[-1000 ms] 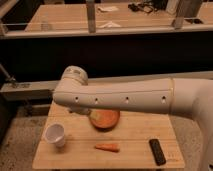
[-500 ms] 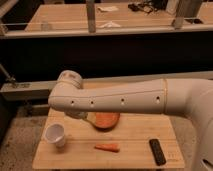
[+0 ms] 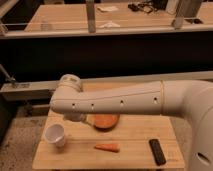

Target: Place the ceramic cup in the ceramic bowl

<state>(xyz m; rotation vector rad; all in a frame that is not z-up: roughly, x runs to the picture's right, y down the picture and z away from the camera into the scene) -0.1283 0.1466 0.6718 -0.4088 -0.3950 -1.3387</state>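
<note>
The white ceramic cup [image 3: 55, 135] stands upright on the left of the wooden table [image 3: 135, 137]. The orange-brown ceramic bowl [image 3: 105, 121] sits at the table's middle back, its far part hidden behind my arm. My white arm [image 3: 115, 102] reaches from the right across the table to the left. The gripper [image 3: 76, 118] hangs under the arm's left end, mostly hidden by it, just above and to the right of the cup and left of the bowl.
A small orange carrot [image 3: 107, 147] lies in front of the bowl. A black remote-like object [image 3: 157, 151] lies at the front right. A dark counter wall and railing stand behind the table.
The arm's left end has swung further left and slightly lower, toward the cup. Cup, bowl, carrot and black object have not moved.
</note>
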